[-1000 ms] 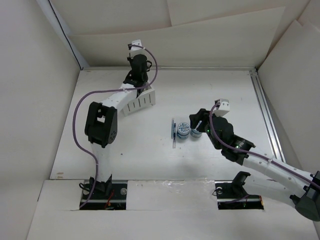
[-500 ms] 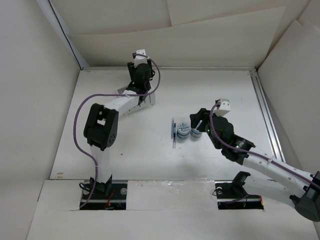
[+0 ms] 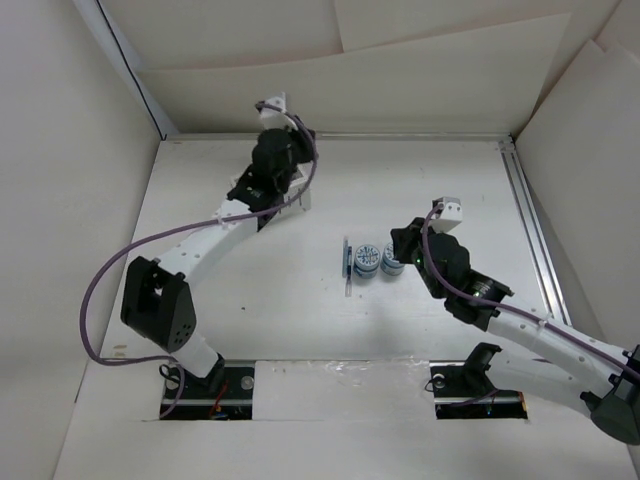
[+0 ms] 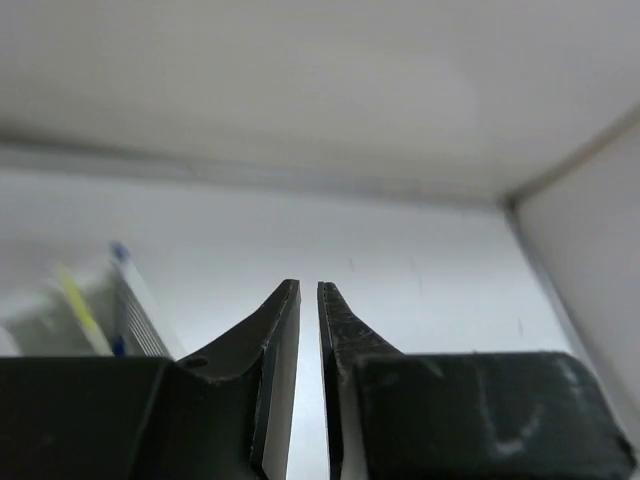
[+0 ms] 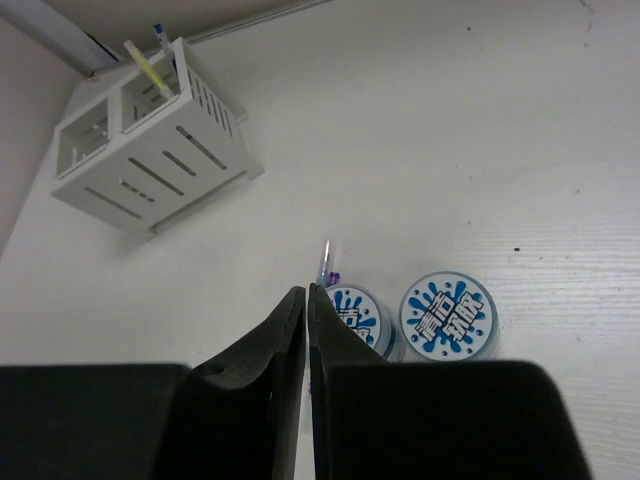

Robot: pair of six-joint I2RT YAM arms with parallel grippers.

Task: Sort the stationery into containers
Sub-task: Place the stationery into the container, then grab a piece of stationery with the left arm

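The white slatted organizer (image 5: 150, 140) stands at the back left with a yellow-green pen (image 5: 148, 68) and a blue pen (image 5: 163, 42) upright in one section. In the top view my left arm covers most of the organizer (image 3: 297, 198). Two round blue-and-white rolls (image 5: 448, 315) (image 5: 358, 312) lie side by side mid-table, a thin pen (image 5: 325, 262) just left of them. My right gripper (image 5: 306, 290) hangs shut near the right roll, nothing visible between its fingers. My left gripper (image 4: 309, 285) is shut and empty, pointing at the back wall beside the organizer (image 4: 60, 320).
Cardboard walls close in the table on the left, back and right. A metal rail (image 3: 528, 215) runs along the right side. The rolls (image 3: 377, 260) and pen (image 3: 347, 266) lie in front of the right arm's wrist.
My left arm has swung its elbow down and to the left, and its gripper has come up off the organizer. My right gripper's fingers have closed; that arm has hardly moved.
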